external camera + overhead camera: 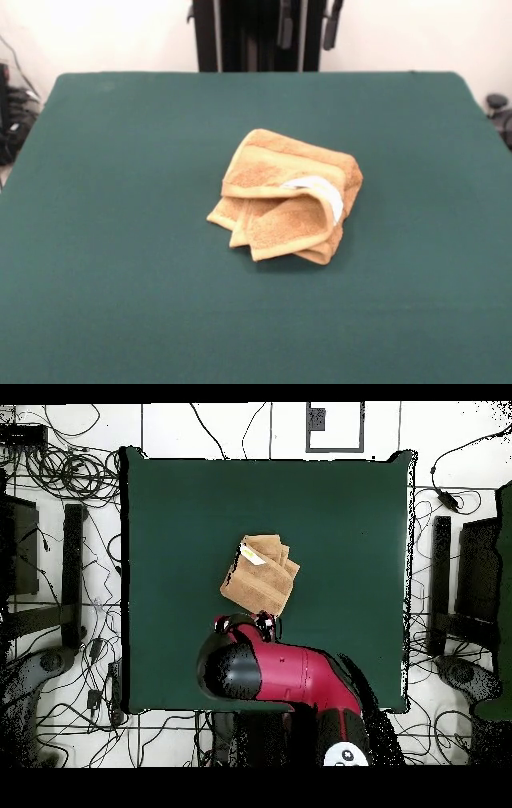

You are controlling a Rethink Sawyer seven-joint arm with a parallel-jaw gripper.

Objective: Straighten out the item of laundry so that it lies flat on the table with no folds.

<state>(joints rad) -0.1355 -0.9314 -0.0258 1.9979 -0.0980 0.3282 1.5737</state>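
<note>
Now the one towel [284, 196] sits bunched in several layers near the middle of the single green table [120, 240], and the lone gripper [264, 620] hovers just beside its edge, whether spread or closed being impossible to tell. The risk looks plain: pinching through stacked layers would drag the whole bundle instead of opening it.

Orange-tan towel [280, 196], white tag [324, 192], dark green table [120, 240].
</note>
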